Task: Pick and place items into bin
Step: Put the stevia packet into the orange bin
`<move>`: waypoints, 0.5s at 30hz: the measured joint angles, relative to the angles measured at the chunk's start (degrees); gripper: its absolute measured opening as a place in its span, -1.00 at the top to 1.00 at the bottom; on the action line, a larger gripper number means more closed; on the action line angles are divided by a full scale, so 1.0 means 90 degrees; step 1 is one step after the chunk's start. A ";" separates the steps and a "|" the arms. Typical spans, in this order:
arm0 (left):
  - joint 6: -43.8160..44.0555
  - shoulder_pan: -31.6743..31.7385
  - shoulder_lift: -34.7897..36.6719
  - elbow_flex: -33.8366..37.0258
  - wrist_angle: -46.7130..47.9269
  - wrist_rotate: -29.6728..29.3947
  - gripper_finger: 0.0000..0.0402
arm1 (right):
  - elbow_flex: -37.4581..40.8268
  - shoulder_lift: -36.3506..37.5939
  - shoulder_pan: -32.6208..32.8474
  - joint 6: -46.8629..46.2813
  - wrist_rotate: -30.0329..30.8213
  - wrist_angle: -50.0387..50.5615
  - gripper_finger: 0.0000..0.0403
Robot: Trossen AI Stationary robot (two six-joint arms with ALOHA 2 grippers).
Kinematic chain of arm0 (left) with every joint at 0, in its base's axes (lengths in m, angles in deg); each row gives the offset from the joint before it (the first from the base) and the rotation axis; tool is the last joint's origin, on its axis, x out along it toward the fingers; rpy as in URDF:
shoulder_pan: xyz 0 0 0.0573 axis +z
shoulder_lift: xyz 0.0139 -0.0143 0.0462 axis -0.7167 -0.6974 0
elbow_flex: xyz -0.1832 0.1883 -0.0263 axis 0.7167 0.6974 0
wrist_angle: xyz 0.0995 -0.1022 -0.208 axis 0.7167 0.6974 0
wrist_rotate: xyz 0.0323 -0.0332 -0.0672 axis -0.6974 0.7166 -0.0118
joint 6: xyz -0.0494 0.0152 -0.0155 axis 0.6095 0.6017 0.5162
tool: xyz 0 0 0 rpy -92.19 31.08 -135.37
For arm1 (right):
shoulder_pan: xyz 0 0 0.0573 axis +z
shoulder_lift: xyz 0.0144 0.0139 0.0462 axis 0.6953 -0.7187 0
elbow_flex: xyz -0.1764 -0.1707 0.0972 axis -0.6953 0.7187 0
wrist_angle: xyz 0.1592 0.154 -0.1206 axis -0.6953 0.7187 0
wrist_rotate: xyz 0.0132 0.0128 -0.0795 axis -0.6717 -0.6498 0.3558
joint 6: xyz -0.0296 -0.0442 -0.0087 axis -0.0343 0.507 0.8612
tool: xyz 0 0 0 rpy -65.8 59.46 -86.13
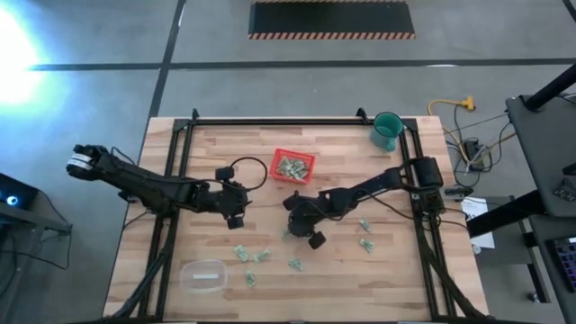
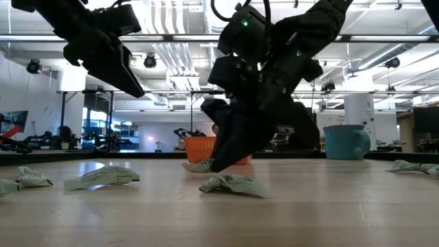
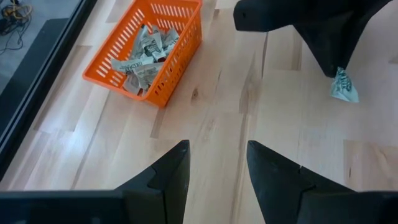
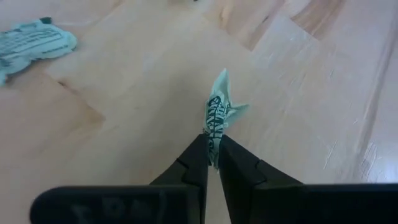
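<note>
Right gripper (image 4: 211, 155): fingers pinched on a crumpled pale-green paper piece (image 4: 219, 115) at the wooden desk (image 1: 360, 279). Left gripper (image 3: 217, 165): fingers apart, empty, above desk near red mesh plastic bin (image 3: 112, 68).

Left gripper (image 3: 217, 171) over bare wooden counter (image 3: 217, 99), jaws apart, nothing between them. Red slatted bin (image 3: 149, 50) ahead with crumpled pale-green items (image 3: 144, 53) inside. Right gripper (image 3: 333, 59) opposite, pinching one wrapper (image 3: 343, 87) touching the counter.
</note>
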 joint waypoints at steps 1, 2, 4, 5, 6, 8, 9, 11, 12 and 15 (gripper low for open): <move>0.0000 0.0000 0.0000 0.0000 0.0000 0.0000 0.29 | 0.0000 0.0030 0.0001 0.0010 0.0005 0.0048 0.87; 0.0000 0.0000 0.0000 0.0000 -0.0002 0.0000 0.29 | 0.0000 0.0067 0.0001 0.0011 0.0005 0.0101 0.87; 0.0000 0.0000 0.0000 -0.0002 0.0000 0.0000 0.29 | 0.0000 0.0172 -0.0007 0.0033 0.0005 0.0291 0.87; 0.0000 0.0000 0.0000 -0.0002 0.0000 0.0000 0.29 | 0.0000 0.0240 -0.0015 0.0035 0.0014 0.0363 0.87; 0.0000 0.0000 0.0000 -0.0002 0.0000 0.0000 0.29 | 0.0000 0.0314 -0.0028 0.0038 0.0033 0.0435 0.87; 0.0000 0.0000 0.0000 -0.0002 0.0000 0.0000 0.29 | 0.0000 0.0507 -0.0050 0.0028 0.0263 0.0663 0.87; 0.0000 0.0000 0.0000 -0.0002 0.0000 0.0000 0.29 | 0.0000 0.0597 -0.0050 0.0018 0.0463 0.0752 0.87; 0.0000 0.0000 0.0000 -0.0002 0.0002 0.0000 0.29 | 0.0048 0.0798 -0.0050 0.0003 0.0967 0.0939 0.87; -0.0001 0.0000 0.0000 -0.0004 0.0000 0.0000 0.29 | 0.0074 0.0895 -0.0053 -0.0027 0.1241 0.1015 0.87; -0.0002 0.0000 0.0000 -0.0006 -0.0001 -0.0001 0.29 | 0.0220 0.1188 -0.0101 -0.0112 0.1905 0.1184 0.87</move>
